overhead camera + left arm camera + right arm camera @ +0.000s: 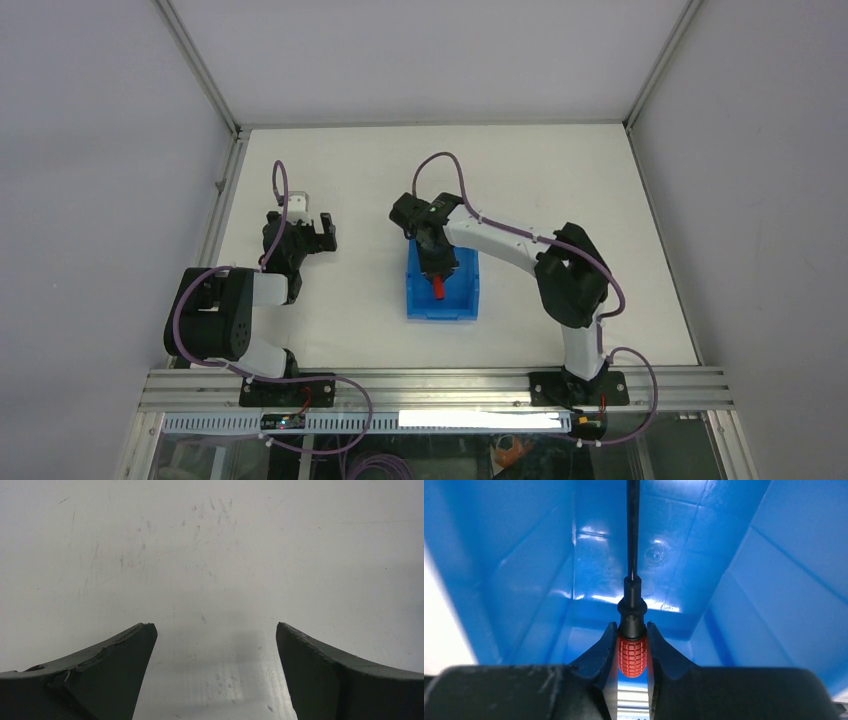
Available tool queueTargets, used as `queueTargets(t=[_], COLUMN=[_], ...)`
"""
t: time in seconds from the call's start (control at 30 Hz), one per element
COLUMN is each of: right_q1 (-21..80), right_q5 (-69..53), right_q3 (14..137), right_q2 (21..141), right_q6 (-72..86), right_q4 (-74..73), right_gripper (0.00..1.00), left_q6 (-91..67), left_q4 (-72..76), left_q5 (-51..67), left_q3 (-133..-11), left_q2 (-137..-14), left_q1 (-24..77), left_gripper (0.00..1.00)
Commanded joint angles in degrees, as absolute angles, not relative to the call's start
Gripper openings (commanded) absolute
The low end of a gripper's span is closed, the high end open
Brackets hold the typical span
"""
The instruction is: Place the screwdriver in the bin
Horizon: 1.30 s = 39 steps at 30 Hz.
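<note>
Screwdriver (632, 656) sits pinched by its red handle in my right gripper (632, 628), down inside the bin (749, 605); my left gripper (215, 626) hangs wide open over the table (200, 540)

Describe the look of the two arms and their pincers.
The left arm and right arm are white shells with black joints, a purple cable looping along each. The left pincer and right pincer have dark, curved, tapering fingers.
</note>
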State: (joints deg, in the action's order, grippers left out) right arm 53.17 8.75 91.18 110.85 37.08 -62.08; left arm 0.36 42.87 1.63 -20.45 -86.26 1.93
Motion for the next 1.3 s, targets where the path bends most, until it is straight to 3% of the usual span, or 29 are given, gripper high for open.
queueTargets(t=[0.0, 0.07, 0.2, 0.43, 0.53, 0.57, 0.63, 0.67, 0.97, 1.27], right_q1=[53.19, 53.18, 53.26, 54.15, 54.07, 54.12, 54.10, 53.99, 39.94, 28.58], right_q5=[12.38, 13.28, 15.38, 20.73, 21.36, 21.98, 24.23, 25.67, 20.50, 23.18], right_q3=[88.39, 87.17, 86.65, 88.81, 88.86, 88.69, 87.29, 86.11, 67.63, 41.58], right_q2=[110.18, 109.20, 106.99, 98.39, 93.05, 91.31, 87.60, 85.50, 65.92, 52.19], right_q6=[39.58, 40.34, 40.73, 39.45, 36.00, 33.32, 29.97, 28.41, 16.37, 15.79], right_q4=[-54.83, -53.81, -53.49, -56.20, -55.83, -55.46, -53.77, -52.51, -36.70, -17.77], right_gripper=[0.25, 0.34, 0.40, 0.40, 0.46, 0.57, 0.96, 0.99, 0.99, 0.99], left_q6=[-0.53, -0.53, -0.53, -0.53, -0.53, -0.53, -0.53, -0.53, -0.53, -0.53], left_q4=[46.58, 46.57, 46.58, 46.58, 46.64, 46.59, 46.63, 46.63, 46.59, 46.58], left_q5=[2.60, 2.54, 2.54, 2.54, 2.55, 2.48, 2.60, 2.53, 2.51, 2.48], left_q3=[-21.71, -21.71, -21.71, -21.71, -21.71, -21.71, -21.71, -21.71, -21.71, -21.71], left_q2=[-86.26, -86.31, -86.31, -86.30, -86.30, -86.26, -86.30, -86.28, -86.30, -86.31], left_q1=[2.49, 2.55, 2.49, 2.49, 2.54, 2.55, 2.54, 2.55, 2.55, 2.54], left_gripper=[0.99, 0.99, 0.99, 0.99, 0.99, 0.99, 0.99, 0.99, 0.99, 0.99])
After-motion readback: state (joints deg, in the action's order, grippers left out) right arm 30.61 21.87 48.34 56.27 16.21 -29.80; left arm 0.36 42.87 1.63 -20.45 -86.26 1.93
